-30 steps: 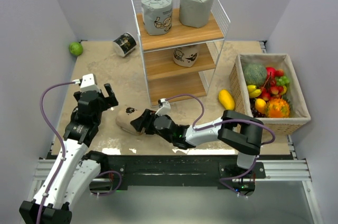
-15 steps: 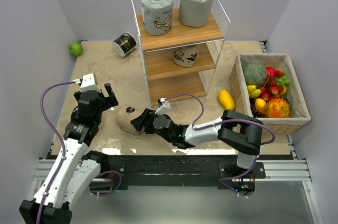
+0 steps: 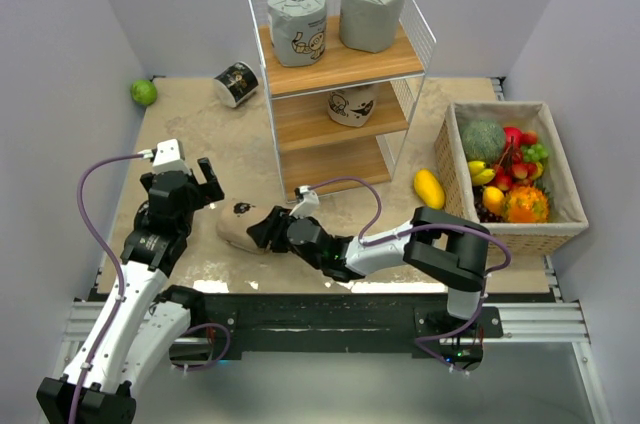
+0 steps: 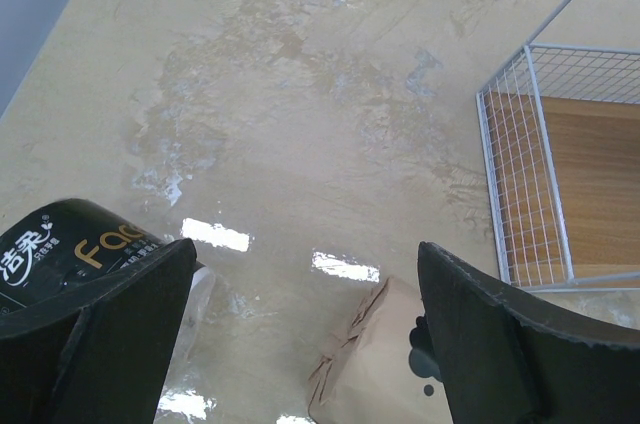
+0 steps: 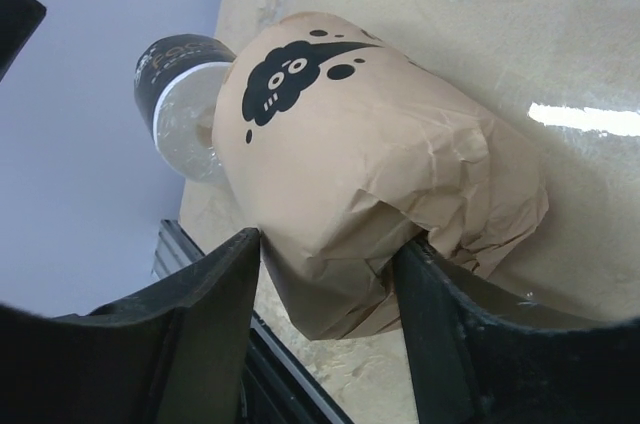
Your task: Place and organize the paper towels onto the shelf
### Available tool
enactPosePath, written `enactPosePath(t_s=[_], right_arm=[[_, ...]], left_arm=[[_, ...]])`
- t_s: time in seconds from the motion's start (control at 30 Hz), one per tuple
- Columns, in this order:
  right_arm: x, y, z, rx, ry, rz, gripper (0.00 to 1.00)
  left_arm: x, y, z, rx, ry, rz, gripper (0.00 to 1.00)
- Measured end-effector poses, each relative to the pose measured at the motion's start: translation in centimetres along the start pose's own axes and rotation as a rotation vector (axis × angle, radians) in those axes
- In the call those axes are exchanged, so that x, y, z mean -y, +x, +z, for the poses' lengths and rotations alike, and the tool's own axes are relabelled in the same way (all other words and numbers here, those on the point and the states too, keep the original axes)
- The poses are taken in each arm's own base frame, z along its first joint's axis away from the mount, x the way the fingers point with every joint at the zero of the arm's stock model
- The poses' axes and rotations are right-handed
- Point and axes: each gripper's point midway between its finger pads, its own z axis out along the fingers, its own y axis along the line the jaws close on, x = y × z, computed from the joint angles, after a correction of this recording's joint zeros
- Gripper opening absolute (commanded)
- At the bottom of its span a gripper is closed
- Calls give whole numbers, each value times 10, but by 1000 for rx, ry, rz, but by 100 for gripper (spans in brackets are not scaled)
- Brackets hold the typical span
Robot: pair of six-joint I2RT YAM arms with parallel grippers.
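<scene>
**While One Beige Roll Sits in the Right Jaws, Three Rolls Stand Shelved**

Where the right gripper (image 3: 260,229) reaches across the mottled beige table (image 3: 190,134), its two black fingers press in on either side of the beige roll (image 5: 380,144). This roll lies on its side on the table in front of the shelf. Its tan, paper-like wrapper carries a dark cartoon blot and is creased inward between the fingers.

The left gripper (image 3: 207,184) hangs above the table with jaws spread wide and nothing between them. Just below its left finger lies the near black roll (image 4: 60,244), glossy, with gold lettering.

Roll count: six.
- On the shelf (image 3: 350,64), three rolls stand upright. On the top board are the printed grey roll (image 3: 297,21) and the plain grey roll (image 3: 374,9), side by side, both with wrappers gathered at the crown. On the middle board is the pale printed roll (image 3: 351,104).
- On the table, three rolls lie on their sides: the beige roll, the near black roll, and the rear black roll (image 3: 237,83), left of the shelf.

The shelf has three brown wooden boards in a thin white wire frame. Its bottom board is bare.

Other items: one woven basket (image 3: 520,234) of mixed fruit, one yellow fruit (image 3: 428,187) beside it, and one green fruit (image 3: 143,92) at the far left corner.
</scene>
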Motion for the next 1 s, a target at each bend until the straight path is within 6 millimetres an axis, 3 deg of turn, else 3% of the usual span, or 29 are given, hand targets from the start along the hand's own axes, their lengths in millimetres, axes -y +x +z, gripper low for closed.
enactPosePath(t_s=[0.33, 0.57, 0.73, 1.0], right_arm=[[-12, -9, -5, 37, -118, -84, 39], [-12, -17, -16, -5, -87, -329, 33], [-14, -41, -42, -40, -18, -537, 33], [10, -62, -94, -204, 61, -955, 39]], left_arm=[[0, 0, 0, 0, 1, 0, 98], [0, -2, -1, 7, 3, -3, 98], [0, -3, -3, 13, 4, -5, 98], [0, -4, -4, 23, 9, -10, 98]])
